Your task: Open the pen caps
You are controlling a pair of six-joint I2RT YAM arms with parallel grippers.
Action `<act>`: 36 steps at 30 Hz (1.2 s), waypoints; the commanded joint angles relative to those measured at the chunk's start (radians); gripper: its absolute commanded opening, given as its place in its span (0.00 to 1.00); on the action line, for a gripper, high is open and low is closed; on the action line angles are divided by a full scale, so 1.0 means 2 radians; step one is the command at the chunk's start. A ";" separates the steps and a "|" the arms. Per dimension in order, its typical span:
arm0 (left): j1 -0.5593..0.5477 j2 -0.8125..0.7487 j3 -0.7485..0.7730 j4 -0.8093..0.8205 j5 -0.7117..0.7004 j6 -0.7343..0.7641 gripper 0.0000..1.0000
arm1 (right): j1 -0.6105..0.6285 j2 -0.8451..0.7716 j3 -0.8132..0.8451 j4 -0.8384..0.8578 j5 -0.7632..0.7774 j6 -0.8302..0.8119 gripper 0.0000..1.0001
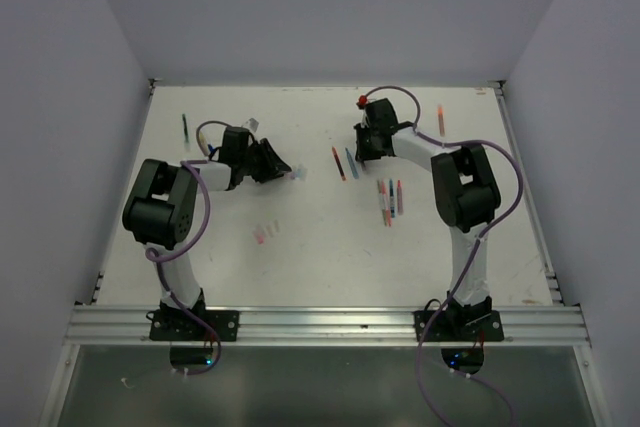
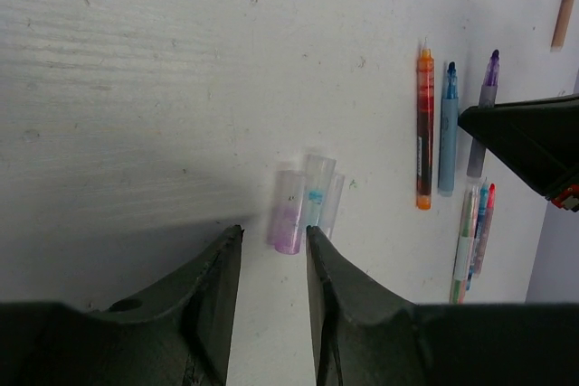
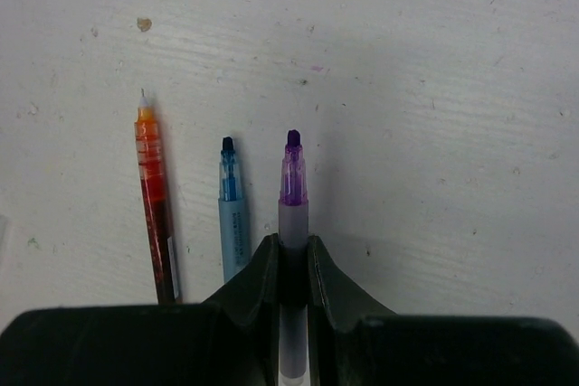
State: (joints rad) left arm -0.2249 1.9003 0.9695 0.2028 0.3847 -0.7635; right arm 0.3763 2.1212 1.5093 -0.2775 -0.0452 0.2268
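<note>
On the tabletop, just ahead of the left fingers: 3 pen caps lie loose and touching, side by side. 1 is purple-tinted, 1 shows a blue mark, 1 is clear. — A

Which pens do they belong to? — B

My judgement: the 3 pens near them toward the right arm. The orange pen, the blue pen and the purple pen all show bare tips. The first 2 lie flat on the tabletop. — A

And the fingers? — B

The left fingers stand apart with nothing between them, and the caps lie just beyond their tips. The right fingers are closed on the barrel of the purple pen, with its bare tip pointing away from the wrist. — A

So those 3 are open. What is left? — B

A bundle of several pens lies nearer the right arm's base. A single pen lies at the far right and another pen at the far left. The bundle looks opened already, with 3 more loose caps at the front left. The single pens are too small to tell whether they are capped. I take the single pens as the remaining work, so the task is partly done. Placing the purple pen with the other 2 looks like the next step. — A
</note>
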 commanded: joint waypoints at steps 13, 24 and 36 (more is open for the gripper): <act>-0.002 -0.018 0.001 0.011 -0.010 0.010 0.40 | -0.003 -0.006 0.006 0.001 -0.021 0.001 0.24; -0.002 -0.036 -0.008 0.020 -0.002 0.008 0.41 | -0.019 -0.055 0.004 0.001 0.046 0.012 0.38; -0.002 -0.060 -0.031 0.074 0.032 -0.017 0.42 | -0.124 -0.041 0.058 -0.051 0.127 0.052 0.58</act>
State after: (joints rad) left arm -0.2249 1.8282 0.9176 0.2817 0.4198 -0.7795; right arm 0.1761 2.0251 1.5562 -0.3233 0.1417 0.2962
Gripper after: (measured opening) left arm 0.420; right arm 0.576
